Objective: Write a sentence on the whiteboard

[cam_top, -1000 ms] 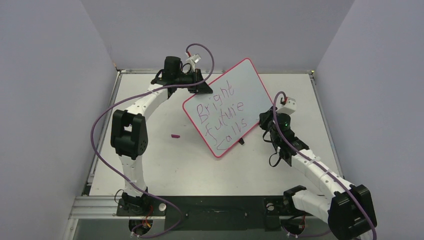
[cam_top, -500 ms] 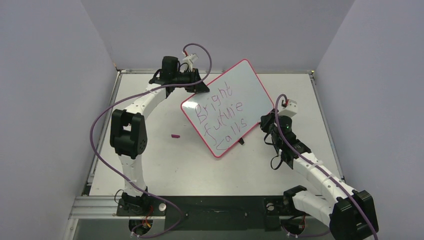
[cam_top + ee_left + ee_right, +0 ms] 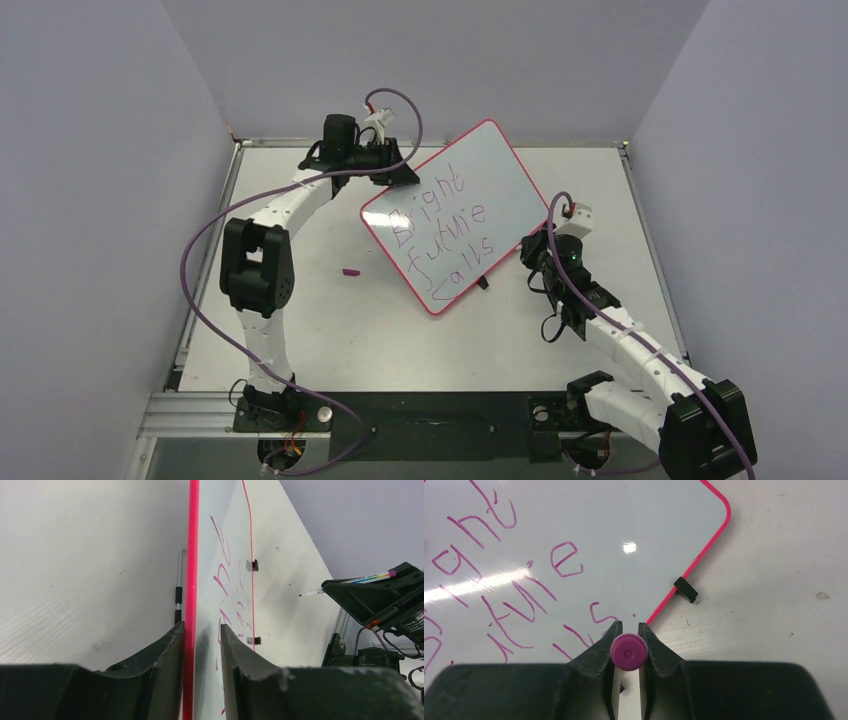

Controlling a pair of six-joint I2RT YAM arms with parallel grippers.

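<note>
Currently on table [image 3: 330, 330]: whiteboard [image 3: 478, 180], tilted, its clip edge down on the tabletop.
Sentence [image 3: 440, 235]: "Bright future calls." in magenta, three slanted lines on the board face.
Left gripper [image 3: 202, 627]: opening around the whiteboard's pink frame, one finger at each face.
Right gripper [image 3: 629, 630]: grasping a marker [image 3: 628, 652], purple end toward the wrist camera, beside the clip edge near the last word.
Loose item: small purple piece [image 3: 350, 271] on the table, left of the board.

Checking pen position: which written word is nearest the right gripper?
The bottom word, calls; its final s lies just ahead of the right gripper, unlike Bright and future.
</note>
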